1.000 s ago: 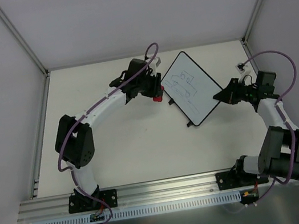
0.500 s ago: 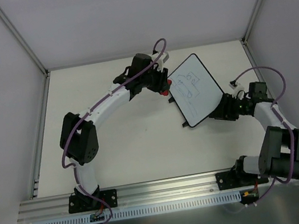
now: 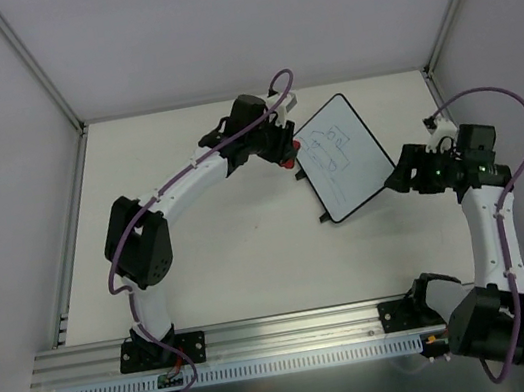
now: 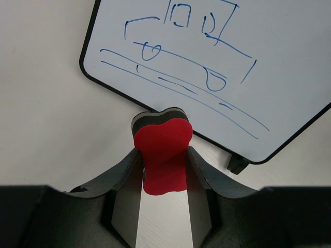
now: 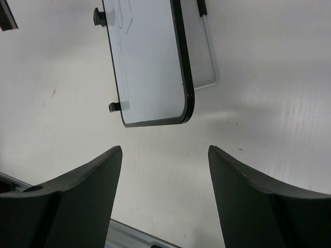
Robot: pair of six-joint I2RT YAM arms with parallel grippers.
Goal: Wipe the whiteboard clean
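Whiteboard (image 3: 341, 157): lies right of centre on the worktop (image 3: 231, 252), towards the far side, between the two arms, with its blue line drawing (image 4: 181, 57) face-up and not yet wiped.
Long axis: runs far to near, the near end swung a little to the right.
Facing: the long edge with the two small black feet (image 3: 330, 218) points left, towards the left arm. The drawing's ground lines sit along that edge, so its top points right.
Tilt: the board is propped up at a slant.
Red eraser (image 4: 163, 155): just beside the footed edge, seemingly short of the black frame.
Left pincer (image 4: 163, 160): clenched on the red eraser, which bulges under the squeeze.
Right pincer (image 5: 164, 155): released, jaws spread wide, near the board's near corner but apart from it and holding nothing.
Risk, sliding: nothing steadies the board, so a sideways wipe would likely shove it right across the worktop instead of cleaning it.
Risk, snagging: coming in low, the eraser could catch the frame or a foot and tip or spin the board.
Risk, grip: the soft pad is held around its middle, so pressure may twist it loose.
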